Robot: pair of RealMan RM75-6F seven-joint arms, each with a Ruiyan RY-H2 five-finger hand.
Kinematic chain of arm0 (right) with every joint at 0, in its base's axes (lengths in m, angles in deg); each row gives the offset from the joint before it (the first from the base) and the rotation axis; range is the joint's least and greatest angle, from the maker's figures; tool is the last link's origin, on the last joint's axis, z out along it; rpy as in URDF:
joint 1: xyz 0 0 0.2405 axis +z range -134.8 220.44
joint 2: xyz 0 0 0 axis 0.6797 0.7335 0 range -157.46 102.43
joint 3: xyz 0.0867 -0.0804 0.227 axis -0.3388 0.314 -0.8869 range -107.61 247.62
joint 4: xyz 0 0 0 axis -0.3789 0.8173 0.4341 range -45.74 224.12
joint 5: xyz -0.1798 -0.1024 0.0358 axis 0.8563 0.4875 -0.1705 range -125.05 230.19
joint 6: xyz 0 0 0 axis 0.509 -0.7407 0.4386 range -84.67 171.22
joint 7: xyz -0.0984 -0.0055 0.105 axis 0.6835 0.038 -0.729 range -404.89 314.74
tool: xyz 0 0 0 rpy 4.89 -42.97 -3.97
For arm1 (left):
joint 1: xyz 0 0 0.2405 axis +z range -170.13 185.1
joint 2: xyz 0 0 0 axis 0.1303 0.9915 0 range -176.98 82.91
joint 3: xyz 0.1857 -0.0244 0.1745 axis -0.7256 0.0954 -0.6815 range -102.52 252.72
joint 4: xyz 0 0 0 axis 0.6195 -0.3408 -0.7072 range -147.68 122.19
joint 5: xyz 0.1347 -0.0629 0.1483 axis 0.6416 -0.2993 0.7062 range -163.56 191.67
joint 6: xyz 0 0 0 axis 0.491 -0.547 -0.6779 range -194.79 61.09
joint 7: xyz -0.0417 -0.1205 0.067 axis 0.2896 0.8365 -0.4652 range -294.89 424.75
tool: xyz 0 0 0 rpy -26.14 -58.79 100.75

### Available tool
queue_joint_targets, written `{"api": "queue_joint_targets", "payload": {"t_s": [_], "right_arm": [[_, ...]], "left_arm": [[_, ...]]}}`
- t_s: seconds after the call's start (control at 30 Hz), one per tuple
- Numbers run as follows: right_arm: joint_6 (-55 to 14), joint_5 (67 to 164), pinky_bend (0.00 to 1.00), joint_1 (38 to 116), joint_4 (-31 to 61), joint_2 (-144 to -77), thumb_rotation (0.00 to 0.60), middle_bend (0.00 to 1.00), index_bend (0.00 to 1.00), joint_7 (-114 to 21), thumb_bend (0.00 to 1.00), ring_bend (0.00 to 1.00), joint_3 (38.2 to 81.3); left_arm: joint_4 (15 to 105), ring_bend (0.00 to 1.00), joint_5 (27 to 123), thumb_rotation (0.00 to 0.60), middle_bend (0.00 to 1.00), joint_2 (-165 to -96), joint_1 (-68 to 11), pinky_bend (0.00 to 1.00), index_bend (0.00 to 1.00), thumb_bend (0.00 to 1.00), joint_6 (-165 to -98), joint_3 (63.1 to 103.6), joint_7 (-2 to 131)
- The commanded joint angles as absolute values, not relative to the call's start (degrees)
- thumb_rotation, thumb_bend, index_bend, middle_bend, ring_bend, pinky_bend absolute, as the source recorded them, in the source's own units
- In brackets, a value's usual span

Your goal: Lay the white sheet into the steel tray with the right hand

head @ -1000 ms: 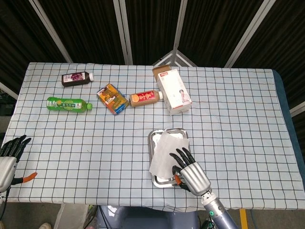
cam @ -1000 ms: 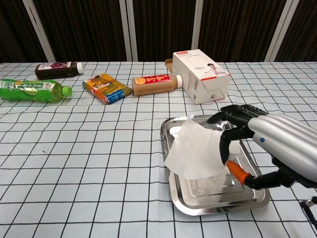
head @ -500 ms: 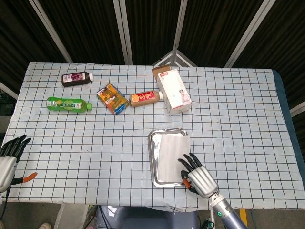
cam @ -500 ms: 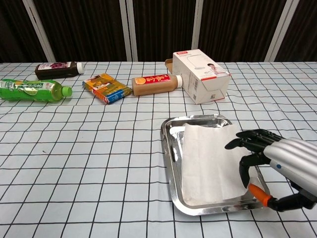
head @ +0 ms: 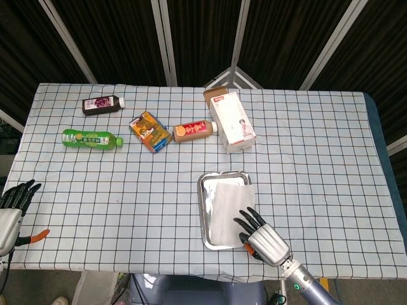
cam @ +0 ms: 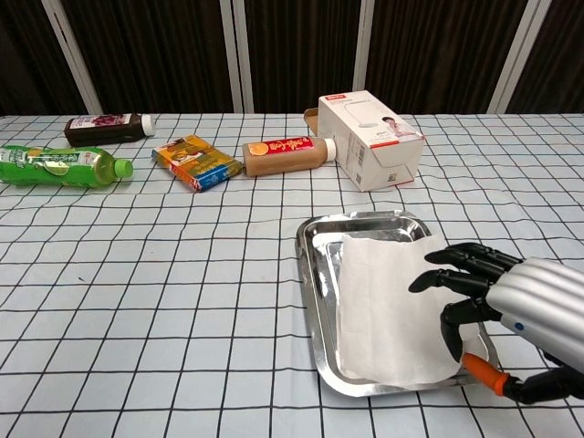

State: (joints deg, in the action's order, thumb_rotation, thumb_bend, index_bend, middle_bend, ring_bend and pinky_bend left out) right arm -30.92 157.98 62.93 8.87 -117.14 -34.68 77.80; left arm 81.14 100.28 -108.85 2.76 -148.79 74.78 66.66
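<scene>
Since earlier: white sheet point(cam: 388, 306) flat in steel tray point(cam: 311, 274); right robot hand point(cam: 493, 297) partly curled, holding the sheet's corner.

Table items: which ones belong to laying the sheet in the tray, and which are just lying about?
Part of the job:
white sheet, lying in the tray
steel tray
right hand, over the tray's right side, holding the sheet's corner

Lying about:
green bottle
dark juice bottle
orange-labelled bottle
yellow-and-blue packet
white carton
left hand, idle at the table's edge
</scene>
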Motion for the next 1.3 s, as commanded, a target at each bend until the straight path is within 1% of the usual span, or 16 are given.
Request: {"api": "queue_joint_targets", "payload": {"t_s": [0.03, 0.43, 0.5, 0.53, 0.57, 0.63, 0.7, 0.73, 0.8, 0.9, 0.97, 1.13, 1.17, 1.23, 1.3], "right_arm": [[-31.3, 159.6, 0.0, 64.0, 9.7, -117.1, 0.6, 0.2, 0.71, -33.8, 0.56, 0.0, 77.7], [-29.6, 157.9, 0.0, 65.7, 9.0, -117.1, 0.6, 0.2, 0.71, -31.5, 0.56, 0.0, 75.1], [-29.4, 157.5, 0.0, 65.5, 8.7, -117.0, 0.6, 0.2, 0.69, -31.3, 0.56, 0.0, 75.1], [-29.3, 157.3, 0.0, 65.4, 8.6, -116.9, 0.6, 0.2, 0.66, -31.0, 0.56, 0.0, 75.2], [-29.4, 157.3, 0.0, 65.2, 8.6, -116.8, 0.6, 0.2, 0.62, -30.6, 0.56, 0.0, 75.3], [-29.5, 157.2, 0.0, 64.9, 8.7, -116.7, 0.6, 0.2, 0.51, -29.7, 0.56, 0.0, 75.6], [-29.8, 156.9, 0.0, 64.5, 8.4, -116.5, 0.6, 0.19, 0.36, -29.3, 0.56, 0.0, 75.7], [-29.9, 156.8, 0.0, 64.3, 8.2, -116.5, 0.6, 0.18, 0.31, -29.0, 0.56, 0.0, 75.7], [-30.3, 156.7, 0.0, 64.1, 7.8, -116.2, 0.6, 0.16, 0.18, -28.5, 0.56, 0.0, 75.7], [-30.8, 156.8, 0.0, 63.7, 6.9, -115.8, 0.6, 0.12, 0.03, -28.0, 0.56, 0.0, 75.8], [-30.9, 156.9, 0.0, 63.5, 6.4, -115.4, 0.6, 0.1, 0.0, -27.5, 0.56, 0.0, 76.1], [-30.9, 157.1, 0.0, 63.2, 4.6, -113.5, 0.6, 0.06, 0.0, -25.7, 0.56, 0.0, 76.5], [-30.9, 157.0, 0.0, 63.3, 4.0, -113.0, 0.6, 0.06, 0.0, -25.6, 0.57, 0.0, 76.5], [-30.6, 156.8, 0.0, 63.4, 2.5, -112.1, 0.6, 0.05, 0.0, -25.3, 0.67, 0.0, 76.4], [-29.5, 155.9, 0.0, 63.7, 0.8, -111.1, 0.6, 0.05, 0.0, -25.1, 0.84, 0.0, 76.2]], "left_arm": [[81.1, 0.0, 100.3, 0.6, 0.0, -108.8, 2.8, 0.0, 0.0, 0.0, -148.8, 74.8, 66.7], [81.2, 0.0, 100.2, 0.6, 0.0, -108.7, 2.7, 0.0, 0.0, 0.0, -148.7, 74.8, 67.1], [81.1, 0.0, 100.2, 0.6, 0.0, -108.7, 2.7, 0.0, 0.0, 0.0, -148.7, 74.8, 67.1], [81.1, 0.0, 100.2, 0.6, 0.0, -108.7, 2.7, 0.0, 0.0, 0.0, -148.6, 74.8, 67.1], [81.1, 0.0, 100.2, 0.6, 0.0, -108.7, 2.7, 0.0, 0.0, 0.0, -148.6, 74.8, 67.2], [81.1, 0.0, 100.3, 0.6, 0.0, -108.7, 2.7, 0.0, 0.0, 0.0, -148.6, 74.8, 67.2], [81.1, 0.0, 100.4, 0.6, 0.0, -108.7, 2.7, 0.0, 0.0, 0.0, -148.7, 74.8, 67.1], [81.1, 0.0, 100.4, 0.6, 0.0, -108.7, 2.7, 0.0, 0.0, 0.0, -148.7, 74.8, 67.1], [81.1, 0.0, 100.4, 0.6, 0.0, -108.7, 2.7, 0.0, 0.0, 0.0, -148.7, 74.7, 67.1], [81.2, 0.0, 100.4, 0.6, 0.0, -108.7, 2.7, 0.0, 0.0, 0.0, -148.7, 74.7, 67.1], [81.2, 0.0, 100.4, 0.6, 0.0, -108.7, 2.7, 0.0, 0.0, 0.0, -148.7, 74.7, 67.1], [81.3, 0.0, 100.2, 0.6, 0.0, -108.7, 2.7, 0.0, 0.0, 0.0, -148.5, 74.7, 67.2], [81.3, 0.0, 100.2, 0.6, 0.0, -108.7, 2.7, 0.0, 0.0, 0.0, -148.5, 74.7, 67.2], [81.4, 0.0, 100.2, 0.6, 0.0, -108.7, 2.7, 0.0, 0.0, 0.0, -148.5, 74.7, 67.2], [81.4, 0.0, 100.2, 0.6, 0.0, -108.7, 2.7, 0.0, 0.0, 0.0, -148.4, 74.7, 67.2]]}}
